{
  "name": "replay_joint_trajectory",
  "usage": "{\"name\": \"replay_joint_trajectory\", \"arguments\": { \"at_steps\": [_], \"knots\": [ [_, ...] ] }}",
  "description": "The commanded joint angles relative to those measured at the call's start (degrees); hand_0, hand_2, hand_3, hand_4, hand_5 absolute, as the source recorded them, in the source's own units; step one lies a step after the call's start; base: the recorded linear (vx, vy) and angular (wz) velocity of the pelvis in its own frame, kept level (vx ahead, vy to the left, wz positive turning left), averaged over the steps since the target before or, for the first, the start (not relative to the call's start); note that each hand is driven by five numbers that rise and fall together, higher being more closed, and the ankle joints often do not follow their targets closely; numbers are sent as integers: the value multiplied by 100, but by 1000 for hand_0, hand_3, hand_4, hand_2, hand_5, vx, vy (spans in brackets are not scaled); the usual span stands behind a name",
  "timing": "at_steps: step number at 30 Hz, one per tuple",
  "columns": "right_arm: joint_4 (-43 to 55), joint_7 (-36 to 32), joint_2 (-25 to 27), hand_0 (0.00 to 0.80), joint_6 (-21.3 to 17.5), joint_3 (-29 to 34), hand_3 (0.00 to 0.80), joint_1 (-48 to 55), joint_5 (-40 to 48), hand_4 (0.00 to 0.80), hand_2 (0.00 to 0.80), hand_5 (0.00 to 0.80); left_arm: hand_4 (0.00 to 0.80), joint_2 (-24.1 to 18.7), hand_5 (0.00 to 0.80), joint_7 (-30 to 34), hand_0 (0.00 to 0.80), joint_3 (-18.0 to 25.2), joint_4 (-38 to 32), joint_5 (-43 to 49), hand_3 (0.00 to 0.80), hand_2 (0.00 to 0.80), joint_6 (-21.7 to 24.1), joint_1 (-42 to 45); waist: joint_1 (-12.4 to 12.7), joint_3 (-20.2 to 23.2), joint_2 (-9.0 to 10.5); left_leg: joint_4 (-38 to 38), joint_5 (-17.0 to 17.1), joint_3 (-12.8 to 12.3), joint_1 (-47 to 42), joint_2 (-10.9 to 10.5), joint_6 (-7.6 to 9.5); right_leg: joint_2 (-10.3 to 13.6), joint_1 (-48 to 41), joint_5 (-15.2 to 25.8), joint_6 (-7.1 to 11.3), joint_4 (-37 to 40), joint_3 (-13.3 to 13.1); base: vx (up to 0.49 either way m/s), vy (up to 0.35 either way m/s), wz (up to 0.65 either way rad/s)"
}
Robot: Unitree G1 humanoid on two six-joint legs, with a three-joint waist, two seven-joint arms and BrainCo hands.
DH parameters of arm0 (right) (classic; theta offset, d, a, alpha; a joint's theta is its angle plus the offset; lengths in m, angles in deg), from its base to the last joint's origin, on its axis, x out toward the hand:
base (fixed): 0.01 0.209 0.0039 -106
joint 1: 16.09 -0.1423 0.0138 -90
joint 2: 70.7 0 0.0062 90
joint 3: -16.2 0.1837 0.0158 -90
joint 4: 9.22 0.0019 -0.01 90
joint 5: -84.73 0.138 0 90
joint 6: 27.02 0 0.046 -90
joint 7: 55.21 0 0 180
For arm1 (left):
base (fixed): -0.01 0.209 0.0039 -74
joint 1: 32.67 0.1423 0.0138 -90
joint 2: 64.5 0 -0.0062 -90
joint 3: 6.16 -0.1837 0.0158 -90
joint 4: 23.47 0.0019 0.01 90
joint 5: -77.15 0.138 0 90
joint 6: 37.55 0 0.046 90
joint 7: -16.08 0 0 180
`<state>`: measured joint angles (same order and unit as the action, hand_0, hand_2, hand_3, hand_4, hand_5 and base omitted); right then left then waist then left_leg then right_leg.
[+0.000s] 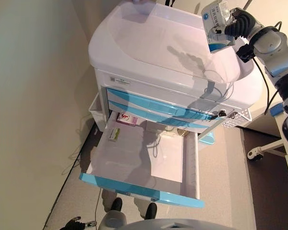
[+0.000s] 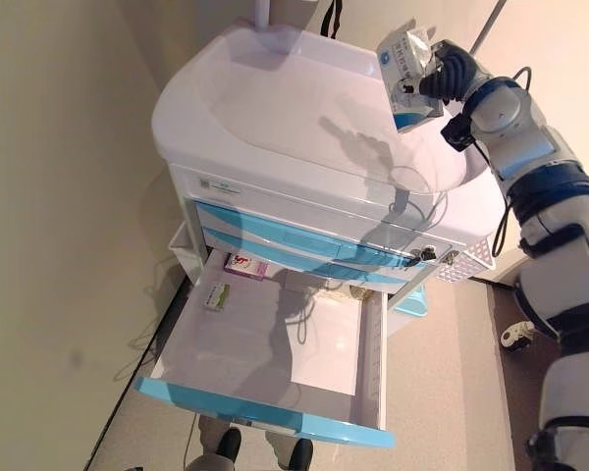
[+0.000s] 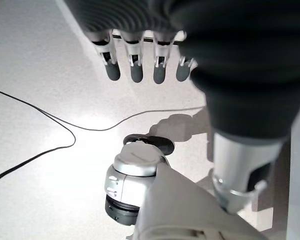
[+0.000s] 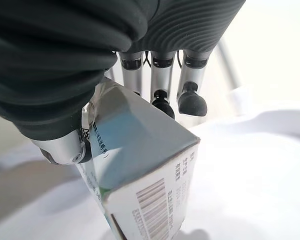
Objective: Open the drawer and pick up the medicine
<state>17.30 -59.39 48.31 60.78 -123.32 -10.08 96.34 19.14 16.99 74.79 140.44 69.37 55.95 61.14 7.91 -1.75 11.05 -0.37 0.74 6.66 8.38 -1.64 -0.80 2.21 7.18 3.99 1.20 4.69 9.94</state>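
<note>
Up high, the right hand's (image 4: 90, 75) fingers (image 4: 190, 97) and thumb are curled round a white and blue medicine box (image 4: 140, 165), pinching it above the white top (image 2: 294, 108) of the medical cart (image 1: 149, 81), near its right rear corner. The box (image 2: 408, 61) hangs clear of the surface, tilted. Below, the lowest drawer (image 1: 139, 189) with its blue front stands pulled fully out; at its back left lie a small green and white packet (image 1: 114, 134) and a pink and white box (image 1: 126, 118), just beside each other. The left hand (image 3: 140, 65) hangs low over the floor (image 3: 45, 75), fingers relaxed and straight, holding nothing.
</note>
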Motion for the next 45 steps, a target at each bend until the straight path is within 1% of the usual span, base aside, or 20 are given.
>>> {"name": "replay_joint_trajectory", "arguments": {
  "at_steps": [1,2,3,9,19,27,39,40,41,42,45],
  "knots": [
    [-546,275,-38,800,2,-308,800,-823,-757,800,800,800,0,-216,0,-68,0,-116,201,-116,0,0,4,-201,98,-29,101,-336,367,-178,124,-183,139,7,77,-99,300,-603,4,23,-5,8],
    [-685,244,-105,800,34,-455,800,-882,-1044,800,800,800,0,-234,0,-73,0,-151,171,-106,0,0,7,-223,127,-37,112,-332,373,-146,146,-194,143,9,76,-101,302,-600,24,25,-7,5],
    [-823,256,-156,800,63,-464,800,-897,-1204,800,800,800,0,-240,0,-73,0,-167,167,-98,0,0,4,-249,148,-50,116,-328,381,-120,161,-205,143,7,80,-101,302,-602,42,18,-8,6],
    [-1137,223,-377,800,119,-624,800,-994,-1675,800,800,800,0,-264,0,-59,0,-268,105,-90,0,0,6,-373,238,-93,138,-339,423,12,241,-237,149,27,108,-98,308,-589,134,11,-12,17],
    [-1454,205,-596,800,202,-449,800,-733,-2012,800,800,800,0,-233,0,-82,0,-370,33,-94,0,0,-10,-475,345,-191,99,-333,452,162,324,-287,166,56,140,-93,305,-590,244,2,-1,7],
    [-1464,121,-695,800,197,-242,800,-341,-2148,800,800,800,0,-193,0,-56,0,-382,31,-71,0,0,-16,-483,432,-297,58,-310,462,194,406,-307,190,83,198,-72,318,-589,262,-8,1,2],
    [-1444,99,-846,800,184,-77,800,-43,-2294,800,800,800,0,-149,0,-91,0,-424,-41,-52,0,0,7,-568,464,-410,-30,-314,487,221,480,-341,219,105,289,-51,314,-603,255,0,0,0],
    [-1444,93,-854,587,178,-61,587,-11,-2323,587,587,587,0,-136,0,-99,0,-432,-61,-59,0,0,11,-573,461,-416,-52,-317,492,233,487,-349,222,113,297,-51,318,-612,265,0,0,0],
    [-1438,93,-864,351,172,-58,351,-6,-2331,351,351,351,0,-132,0,-99,0,-431,-68,-53,0,0,13,-572,459,-422,-58,-318,494,233,489,-346,223,118,301,-50,320,-615,263,0,0,0],
    [-1417,118,-878,0,161,-43,0,13,-2343,0,0,0,0,-128,0,-100,0,-425,-56,-46,0,0,19,-584,464,-430,-64,-320,496,229,492,-341,222,120,307,-49,321,-619,262,0,0,0],
    [-1355,157,-876,0,164,-28,0,-6,-2322,0,0,0,0,-129,0,-114,0,-420,-69,-40,0,0,15,-586,459,-438,-71,-327,497,217,491,-338,223,127,315,-40,320,-621,246,0,0,0]
  ]
}}
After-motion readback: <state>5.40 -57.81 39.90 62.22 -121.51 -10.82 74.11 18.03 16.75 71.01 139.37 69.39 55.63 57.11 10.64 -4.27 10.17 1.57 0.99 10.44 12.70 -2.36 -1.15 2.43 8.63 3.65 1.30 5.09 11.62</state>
